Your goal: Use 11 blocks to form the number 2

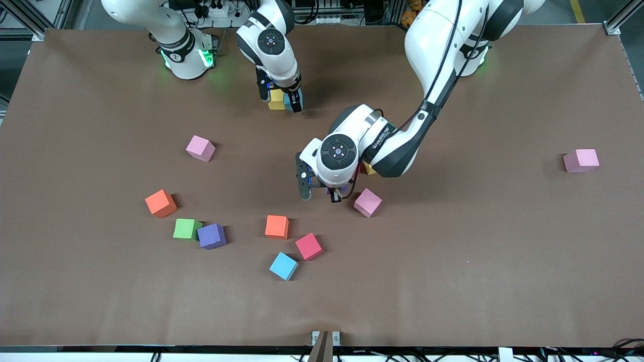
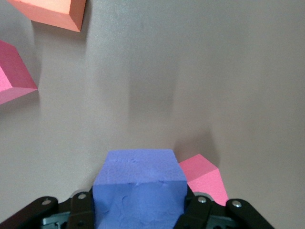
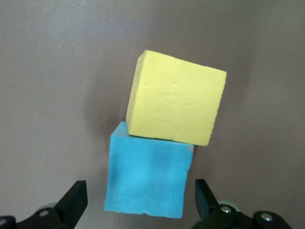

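**Two blocks placed, one in hand**

You have three pink blocks [image 1: 200, 148], two orange [image 1: 276, 227], one each green [image 1: 187, 229], red [image 1: 308, 246], purple [image 1: 212, 236] loose. Your left gripper [image 1: 320, 195] clamps a purple cube [image 2: 139, 191] (matte foam) beside a pink block. Your right gripper [image 1: 279, 100] spreads wide around the touching yellow [image 3: 175, 104] and blue cubes [image 3: 148, 179].

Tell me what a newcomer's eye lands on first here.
The left end effector at mid-table grips a purple cube, beside a pink cube. The right end effector, open, straddles a light blue cube touching a yellow cube near the bases.
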Controlling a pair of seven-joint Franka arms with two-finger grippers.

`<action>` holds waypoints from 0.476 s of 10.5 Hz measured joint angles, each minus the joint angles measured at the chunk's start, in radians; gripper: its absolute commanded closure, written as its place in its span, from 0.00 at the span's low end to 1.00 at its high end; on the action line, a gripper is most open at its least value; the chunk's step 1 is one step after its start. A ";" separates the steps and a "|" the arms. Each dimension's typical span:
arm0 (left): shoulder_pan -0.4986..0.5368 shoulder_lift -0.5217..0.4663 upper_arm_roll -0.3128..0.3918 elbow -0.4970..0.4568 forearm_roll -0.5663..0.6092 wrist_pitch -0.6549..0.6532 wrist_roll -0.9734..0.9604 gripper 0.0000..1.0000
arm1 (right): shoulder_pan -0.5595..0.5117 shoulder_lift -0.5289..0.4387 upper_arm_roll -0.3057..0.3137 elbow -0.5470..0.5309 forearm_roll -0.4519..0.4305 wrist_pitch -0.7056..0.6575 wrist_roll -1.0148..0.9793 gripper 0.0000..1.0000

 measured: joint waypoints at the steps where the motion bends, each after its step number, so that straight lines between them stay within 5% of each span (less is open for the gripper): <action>1: -0.001 0.000 0.000 0.000 0.000 0.001 0.000 1.00 | 0.000 -0.011 0.005 0.006 0.000 -0.032 0.000 0.00; 5: -0.002 -0.012 -0.003 0.000 0.000 -0.043 0.000 1.00 | -0.017 -0.047 -0.006 0.029 -0.068 -0.125 0.005 0.00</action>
